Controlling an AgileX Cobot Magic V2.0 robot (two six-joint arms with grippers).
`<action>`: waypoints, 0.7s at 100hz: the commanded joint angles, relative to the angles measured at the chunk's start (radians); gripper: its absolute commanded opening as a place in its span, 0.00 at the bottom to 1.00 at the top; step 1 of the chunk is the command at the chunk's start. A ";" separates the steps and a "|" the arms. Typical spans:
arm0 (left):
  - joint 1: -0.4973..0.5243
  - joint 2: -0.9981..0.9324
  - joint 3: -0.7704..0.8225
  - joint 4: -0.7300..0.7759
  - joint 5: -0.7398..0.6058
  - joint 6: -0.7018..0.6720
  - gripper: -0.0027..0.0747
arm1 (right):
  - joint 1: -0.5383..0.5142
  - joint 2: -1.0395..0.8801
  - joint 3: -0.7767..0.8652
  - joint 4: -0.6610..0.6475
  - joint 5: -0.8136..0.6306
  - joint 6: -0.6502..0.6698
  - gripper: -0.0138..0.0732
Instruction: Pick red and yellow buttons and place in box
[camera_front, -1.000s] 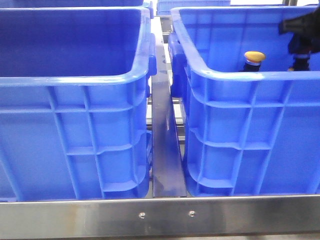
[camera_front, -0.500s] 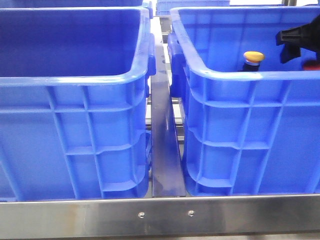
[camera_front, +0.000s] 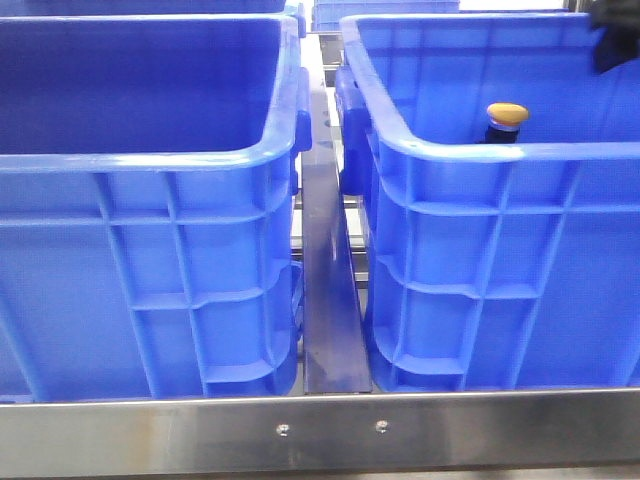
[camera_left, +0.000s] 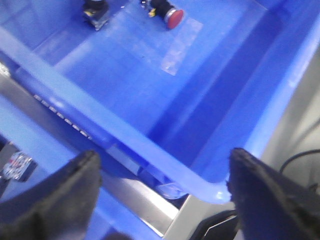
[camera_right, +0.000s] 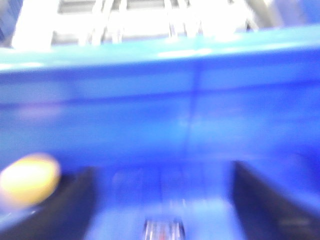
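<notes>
Front view | yellow button (camera_front: 507, 113): domed cap, black body | left hand (camera_left: 162, 192): apart | right hand (camera_right: 162, 200): apart

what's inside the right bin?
In the right bin, a yellow button stands upright, its base hidden by the near wall. The bin floor isn't visible from the front.

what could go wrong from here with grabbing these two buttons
The right wrist view is badly blurred, so the right tool may misjudge the yellow button. That button stands close behind the tall near wall of the right bin, so a finger could clip the rim on the way down. The red button lies on its side and might roll if the open left tool nudges it.
</notes>
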 joint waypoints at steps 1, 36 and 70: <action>0.033 -0.036 -0.029 0.043 -0.065 -0.073 0.58 | -0.007 -0.122 0.027 0.003 0.002 -0.014 0.51; 0.306 -0.063 0.024 0.068 -0.042 -0.125 0.01 | -0.007 -0.404 0.233 0.018 0.146 -0.014 0.08; 0.554 -0.287 0.230 0.068 -0.129 -0.128 0.01 | -0.007 -0.614 0.348 0.031 0.159 -0.014 0.08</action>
